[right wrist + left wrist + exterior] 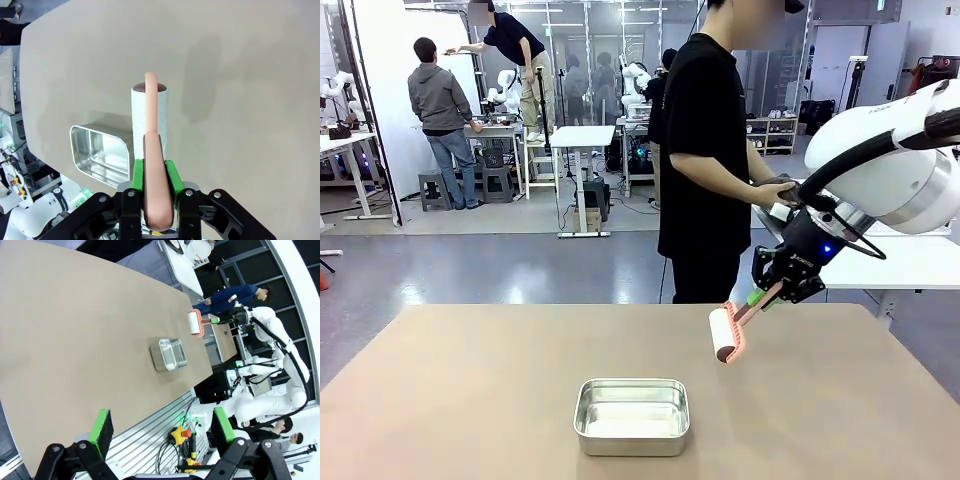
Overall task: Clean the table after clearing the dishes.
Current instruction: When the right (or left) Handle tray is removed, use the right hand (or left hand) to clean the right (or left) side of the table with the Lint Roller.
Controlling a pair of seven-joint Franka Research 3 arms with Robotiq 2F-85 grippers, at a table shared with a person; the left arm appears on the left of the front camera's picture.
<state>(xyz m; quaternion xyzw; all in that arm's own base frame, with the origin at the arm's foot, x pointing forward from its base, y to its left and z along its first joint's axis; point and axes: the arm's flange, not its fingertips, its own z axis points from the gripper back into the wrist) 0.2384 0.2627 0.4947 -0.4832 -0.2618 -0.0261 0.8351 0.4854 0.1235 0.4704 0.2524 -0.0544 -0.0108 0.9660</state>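
Note:
The beige-brown table (470, 380) stretches across the front view. My right gripper (767, 293) is shut on the pink handle of a lint roller (724, 333) with a white roll. The roller hangs tilted just above the table's far right part. In the right wrist view the handle runs between the green pads of the right gripper (154, 172), and the roll of the lint roller (149, 115) points down at the table (250, 75). My left gripper (161, 427) is open and holds nothing, high over the table's near edge (75, 315). The dishes are on the white side table.
A small steel pan (632, 415) sits near the table's front middle, also seen as the pan (168, 354) and the pan (97, 150). A person in black (705, 150) stands at the far edge, turned toward a white side table (910, 260).

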